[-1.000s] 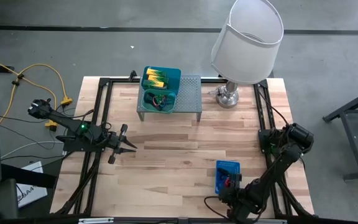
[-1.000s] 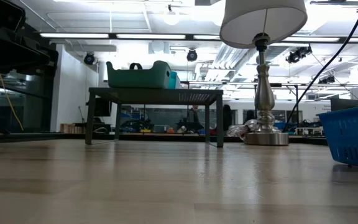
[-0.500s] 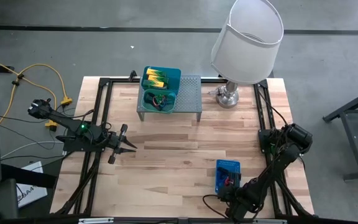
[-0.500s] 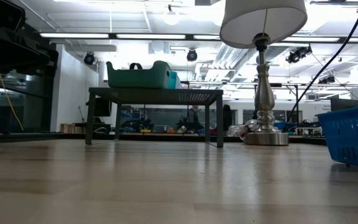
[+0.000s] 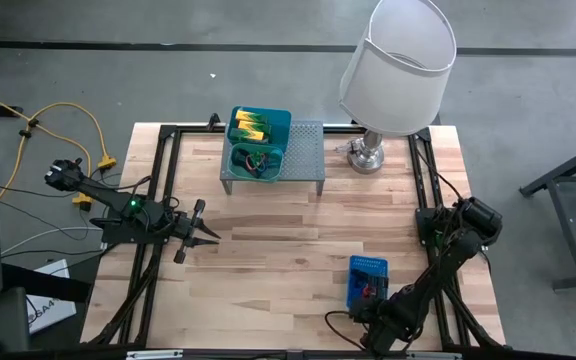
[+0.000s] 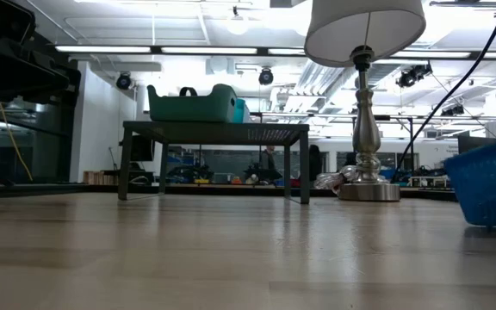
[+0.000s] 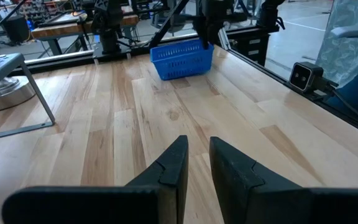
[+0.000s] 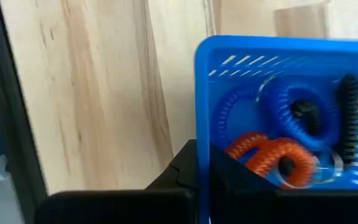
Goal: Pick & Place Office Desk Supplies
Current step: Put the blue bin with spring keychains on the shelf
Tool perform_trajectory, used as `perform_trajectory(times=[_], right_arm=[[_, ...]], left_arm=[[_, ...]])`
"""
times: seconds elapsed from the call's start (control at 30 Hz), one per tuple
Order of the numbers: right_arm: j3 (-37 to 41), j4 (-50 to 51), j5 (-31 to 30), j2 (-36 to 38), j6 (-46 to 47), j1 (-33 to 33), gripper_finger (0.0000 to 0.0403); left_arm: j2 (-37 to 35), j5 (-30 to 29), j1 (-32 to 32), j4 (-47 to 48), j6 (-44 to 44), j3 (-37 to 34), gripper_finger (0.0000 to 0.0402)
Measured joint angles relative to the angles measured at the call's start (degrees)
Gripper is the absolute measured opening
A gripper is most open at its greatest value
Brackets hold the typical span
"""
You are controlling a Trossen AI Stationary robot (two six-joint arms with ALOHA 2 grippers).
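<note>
Right gripper point(image 5: 366, 303), lower right of the high view, clamped on my blue mesh basket's point(image 5: 367, 272) near rim; left gripper point(image 5: 208, 238) waits well apart, mid-left.

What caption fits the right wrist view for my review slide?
Right gripper shut on the rim of the blue mesh basket, which holds blue, orange and black coiled bands.

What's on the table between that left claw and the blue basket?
Nothing: only bare wooden tabletop lies between the left gripper and the blue mesh basket. The left wrist view shows it plainly, and the high view agrees.
</note>
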State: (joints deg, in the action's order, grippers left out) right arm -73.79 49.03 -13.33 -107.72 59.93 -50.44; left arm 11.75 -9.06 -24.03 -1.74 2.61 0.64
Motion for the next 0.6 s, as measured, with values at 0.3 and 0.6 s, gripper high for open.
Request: perform_trajectory(times=[0.3, 0.6], right_arm=[[-15.8, 16.6, -0.1, 0.1, -10.4, 4.3, 0.0002], [-21.5, 19.0, -2.8, 0.1, -17.4, 10.1, 0.0002]], left_arm=[[0.0, 0.0, 0.0, 0.0, 0.0, 0.0, 0.0061], [0.0, 0.0, 0.0, 0.0, 0.0, 0.0, 0.0061]])
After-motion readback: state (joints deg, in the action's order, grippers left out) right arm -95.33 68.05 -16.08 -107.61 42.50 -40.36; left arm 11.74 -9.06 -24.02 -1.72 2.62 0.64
